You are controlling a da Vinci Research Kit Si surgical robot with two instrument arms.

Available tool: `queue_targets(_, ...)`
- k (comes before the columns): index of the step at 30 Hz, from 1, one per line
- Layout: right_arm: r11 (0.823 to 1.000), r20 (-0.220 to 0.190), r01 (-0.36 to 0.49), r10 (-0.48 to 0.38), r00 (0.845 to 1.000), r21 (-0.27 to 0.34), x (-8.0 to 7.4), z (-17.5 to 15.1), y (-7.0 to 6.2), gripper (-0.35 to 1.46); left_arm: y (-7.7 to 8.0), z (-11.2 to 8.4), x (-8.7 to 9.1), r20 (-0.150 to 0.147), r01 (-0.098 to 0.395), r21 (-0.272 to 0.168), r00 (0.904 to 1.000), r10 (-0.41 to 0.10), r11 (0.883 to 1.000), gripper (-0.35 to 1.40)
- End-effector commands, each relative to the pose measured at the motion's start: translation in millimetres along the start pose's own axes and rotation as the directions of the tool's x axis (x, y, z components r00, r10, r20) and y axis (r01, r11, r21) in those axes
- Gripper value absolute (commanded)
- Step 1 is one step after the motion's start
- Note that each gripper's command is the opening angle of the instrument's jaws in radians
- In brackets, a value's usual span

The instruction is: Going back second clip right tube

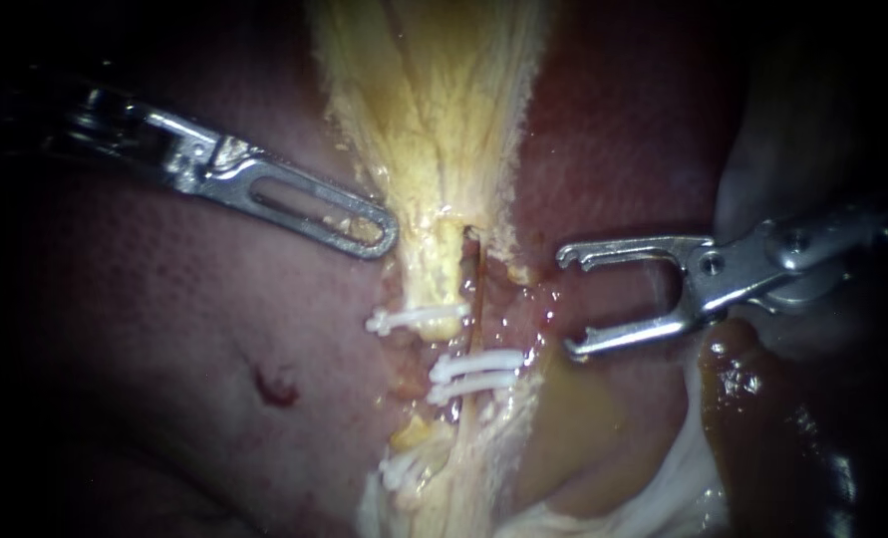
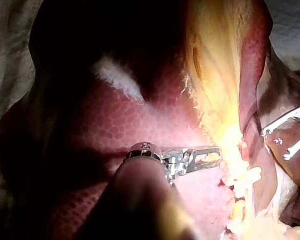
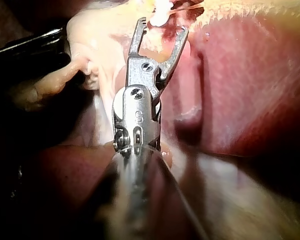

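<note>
Two tubes run down from the yellow gallbladder tissue (image 1: 434,100), the left one cut through. The left tube (image 1: 429,279) carries one white clip (image 1: 419,317) above the cut and more clipping below it. The thin brownish right tube (image 1: 478,289) carries two white clips (image 1: 475,365) close together. My left instrument (image 1: 379,234) has slotted jaws shut on the edge of the yellow tissue, also seen in the left wrist view (image 2: 215,154). My right instrument (image 1: 567,303) stands to the right of the clips, jaws open and empty. In the right wrist view its jaws (image 3: 162,26) sit just short of a white clip (image 3: 160,15).
Pink-red liver (image 1: 164,299) surrounds the tubes and has a small red mark (image 1: 276,389). Dark glistening tissue (image 1: 762,418) and pale strands lie under the right instrument's shaft. Yellow fluid pools beside the lower clips (image 1: 573,399).
</note>
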State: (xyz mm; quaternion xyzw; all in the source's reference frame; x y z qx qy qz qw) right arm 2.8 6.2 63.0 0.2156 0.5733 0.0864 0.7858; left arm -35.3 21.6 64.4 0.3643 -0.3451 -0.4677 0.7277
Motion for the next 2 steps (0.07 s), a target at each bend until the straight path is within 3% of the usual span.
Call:
queue_targets(1,1.0,0.0,0.0,0.0,1.0,0.0,0.0,0.0,0.0,0.5,-0.1,-0.1,0.0,0.001,0.0,0.001,1.0,0.0,1.0,-0.35)
queue_targets(2,1.0,0.0,0.0,0.0,1.0,0.0,0.0,0.0,0.0,0.5,-0.1,-0.1,0.0,0.0,0.0,0.001,1.0,0.0,1.0,-0.35)
